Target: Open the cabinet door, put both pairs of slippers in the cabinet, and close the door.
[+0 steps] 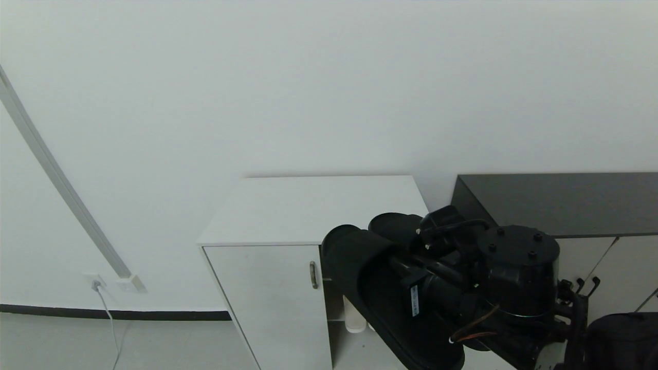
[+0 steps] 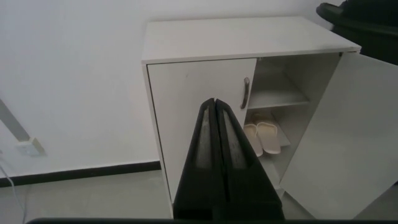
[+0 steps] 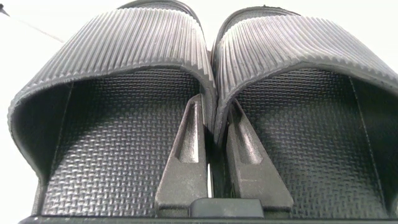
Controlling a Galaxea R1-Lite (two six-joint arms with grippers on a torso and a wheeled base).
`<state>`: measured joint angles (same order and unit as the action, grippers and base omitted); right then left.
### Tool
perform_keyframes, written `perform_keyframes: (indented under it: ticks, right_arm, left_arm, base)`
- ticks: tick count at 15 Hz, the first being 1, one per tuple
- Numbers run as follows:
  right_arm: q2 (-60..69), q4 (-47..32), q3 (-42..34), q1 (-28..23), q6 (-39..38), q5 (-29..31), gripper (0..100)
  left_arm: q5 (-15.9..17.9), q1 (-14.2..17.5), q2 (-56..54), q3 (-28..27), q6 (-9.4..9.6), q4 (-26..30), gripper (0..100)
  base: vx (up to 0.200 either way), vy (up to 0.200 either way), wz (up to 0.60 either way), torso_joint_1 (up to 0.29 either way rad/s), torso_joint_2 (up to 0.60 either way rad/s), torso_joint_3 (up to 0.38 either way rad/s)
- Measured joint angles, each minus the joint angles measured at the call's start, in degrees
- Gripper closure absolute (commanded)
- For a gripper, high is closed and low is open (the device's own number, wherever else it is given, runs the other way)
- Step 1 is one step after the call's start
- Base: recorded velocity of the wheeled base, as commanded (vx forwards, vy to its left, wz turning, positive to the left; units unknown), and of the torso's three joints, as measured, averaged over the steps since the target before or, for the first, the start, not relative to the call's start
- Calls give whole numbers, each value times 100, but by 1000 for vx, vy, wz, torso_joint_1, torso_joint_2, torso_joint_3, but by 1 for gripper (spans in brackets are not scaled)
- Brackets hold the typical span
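Door (image 2: 360,130) open; pale slipper pair (image 2: 264,137) already inside cabinet (image 2: 249,37). R claw (image 3: 214,106) pinches blk slipper pair (image 3: 143,50), not yet stowed. L claw (image 2: 215,106) closed, empty. Remaining: stow blk pair, shut door.

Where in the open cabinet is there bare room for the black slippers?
The upper shelf, above the beige slippers, is bare between the closed door and the side wall. The beige pair crowds the level below.

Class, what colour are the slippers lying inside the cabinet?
Cream slippers, clearest in the left wrist view.
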<state>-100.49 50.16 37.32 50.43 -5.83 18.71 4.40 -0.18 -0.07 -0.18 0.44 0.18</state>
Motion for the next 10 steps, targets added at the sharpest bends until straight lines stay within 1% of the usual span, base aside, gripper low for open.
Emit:
perform_keyframes:
  ticks: [4,10]
  right_arm:
    - [-52,0,-6,1,6,9,100]
    - [-84,44,-72,22,20,-7,100]
  left_arm:
    - [0,2,0,0,-6,-2,100]
    - [0,2,0,0,-9,-2,100]
  base:
    - [0,0,0,0,0,0]
    - [0,0,0,-137,323,171]
